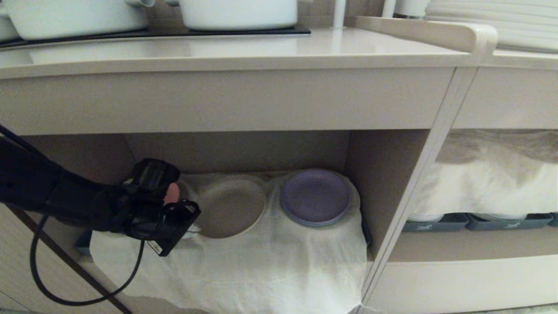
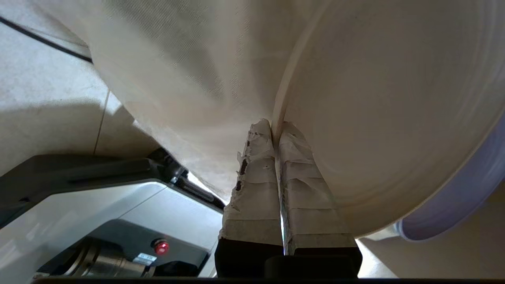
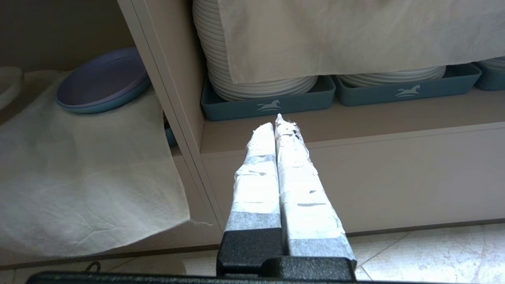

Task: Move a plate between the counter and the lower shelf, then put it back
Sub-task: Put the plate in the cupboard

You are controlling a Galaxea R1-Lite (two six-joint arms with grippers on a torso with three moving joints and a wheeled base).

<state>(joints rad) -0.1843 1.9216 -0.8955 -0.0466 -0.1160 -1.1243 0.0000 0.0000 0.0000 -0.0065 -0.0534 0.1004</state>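
Your left gripper (image 2: 276,130) is clamped on the plate (image 1: 231,209) rim, edge-on so it lifts off the cloth (image 1: 261,270); right gripper (image 3: 278,124) parked, fingers together.

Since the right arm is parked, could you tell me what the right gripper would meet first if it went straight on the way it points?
Probably the front wall of a blue-grey tray holding stacked white plates. The shut right gripper aims there, though depth is unclear.
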